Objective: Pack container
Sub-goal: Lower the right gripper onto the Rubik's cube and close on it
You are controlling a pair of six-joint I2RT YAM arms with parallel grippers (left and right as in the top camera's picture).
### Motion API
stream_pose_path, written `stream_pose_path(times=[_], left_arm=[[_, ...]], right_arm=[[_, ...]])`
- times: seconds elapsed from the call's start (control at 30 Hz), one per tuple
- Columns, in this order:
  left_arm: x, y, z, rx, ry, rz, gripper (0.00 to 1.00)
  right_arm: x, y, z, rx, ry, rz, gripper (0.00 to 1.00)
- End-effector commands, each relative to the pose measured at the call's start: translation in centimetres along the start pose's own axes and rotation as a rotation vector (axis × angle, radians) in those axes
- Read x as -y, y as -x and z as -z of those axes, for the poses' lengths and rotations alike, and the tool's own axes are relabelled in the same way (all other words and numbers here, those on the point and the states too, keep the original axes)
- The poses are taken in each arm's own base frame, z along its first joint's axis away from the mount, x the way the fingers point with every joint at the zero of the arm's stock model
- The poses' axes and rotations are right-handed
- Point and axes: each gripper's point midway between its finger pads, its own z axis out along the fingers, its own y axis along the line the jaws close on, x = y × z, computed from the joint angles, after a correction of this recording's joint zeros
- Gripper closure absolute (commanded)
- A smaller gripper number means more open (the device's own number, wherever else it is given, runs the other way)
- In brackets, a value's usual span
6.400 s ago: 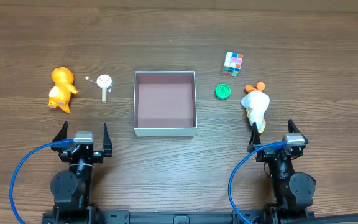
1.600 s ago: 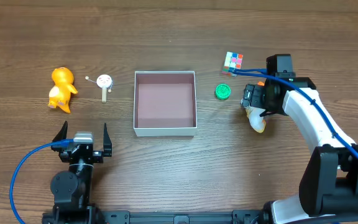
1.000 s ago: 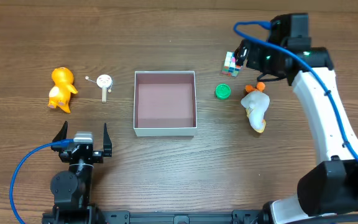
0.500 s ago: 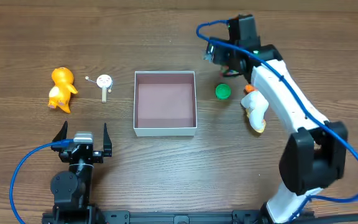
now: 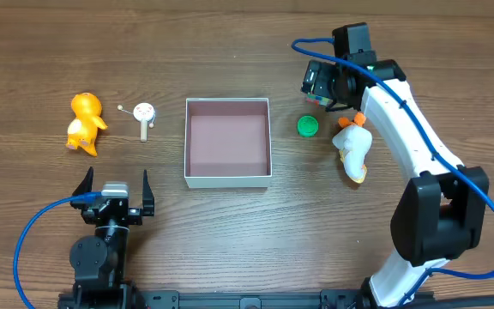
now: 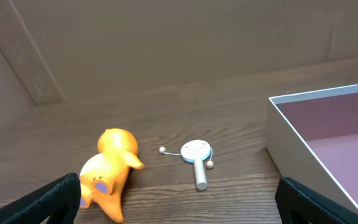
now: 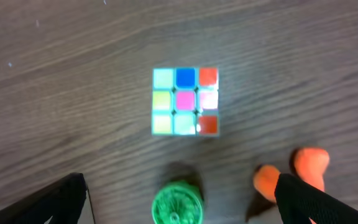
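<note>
Where the container (image 5: 227,179) sits: mid-table, square and shallow, white walls, its reddish-brown floor showing bare.
Right gripper (image 5: 322,86): jaws spread wide, nothing in them, hanging over the cube beyond the container's far right corner.
Cube (image 7: 185,101): flat on the table (image 5: 256,257), one coloured face up; in the wrist view it lies between the two fingers and touches neither.
Green cap (image 5: 308,127): just on the near side of the cube, between the container and the white toy, apart from both.
White toy (image 5: 352,148): lying right of the cap, orange bits at its far end, the right arm passing just beside it.
Left gripper (image 5: 115,182): jaws wide open and empty, low at the near left, well apart from everything.
Orange duck (image 5: 84,123): far left of the container.
Rattle (image 5: 144,114): small white disc on a stick, between duck and container, touching neither.
</note>
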Motion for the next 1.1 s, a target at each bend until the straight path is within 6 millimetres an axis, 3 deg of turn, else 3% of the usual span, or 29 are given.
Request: stream_pose_path(times=[0.0,0.1,0.17,0.27,0.43,0.53,0.7,0.8,0.93,1.07], left_arm=[[0.2,-0.1,0.0,-0.001,-0.011,-0.016,0.0],[0.2,-0.1,0.0,-0.001,-0.011,-0.016,0.0],[0.2,-0.1,0.0,-0.001,-0.011,-0.016,0.0],[0.2,-0.1,0.0,-0.001,-0.011,-0.016,0.0],[0.2,-0.1,0.0,-0.001,-0.011,-0.016,0.0],[0.2,-0.1,0.0,-0.001,-0.011,-0.016,0.0],[0.2,-0.1,0.0,-0.001,-0.011,-0.016,0.0],[0.2,-0.1,0.0,-0.001,-0.011,-0.016,0.0],[0.2,-0.1,0.0,-0.001,-0.011,-0.016,0.0],[0.2,-0.1,0.0,-0.001,-0.011,-0.016,0.0]], right_arm=[[0.0,-0.8,-3.0,-0.039,-0.021,0.006,0.0],[-0.7,0.7,-3.7,0.022,0.004,0.001,0.0],[0.0,1.6,-3.9,0.071,-0.043,-0.029,0.0],[0.7,1.9,-4.4,0.085,-0.079,-0.032,0.0],[-0.5,3.2,-4.2,0.101,-0.044,0.021,0.0],[-0.4,2.8,-5.3,0.035,-0.07,0.049,0.0],[-1.2,5.2,-3.4,0.034,-0.072,0.052,0.0],[0.0,3.8,-3.8,-0.032,-0.094,-0.001,0.0],[0.8,3.5,-4.3,-0.063,-0.088,-0.025,0.0],[1.4,1.5,-5.9,-0.155,-0.123,-0.008,0.0]])
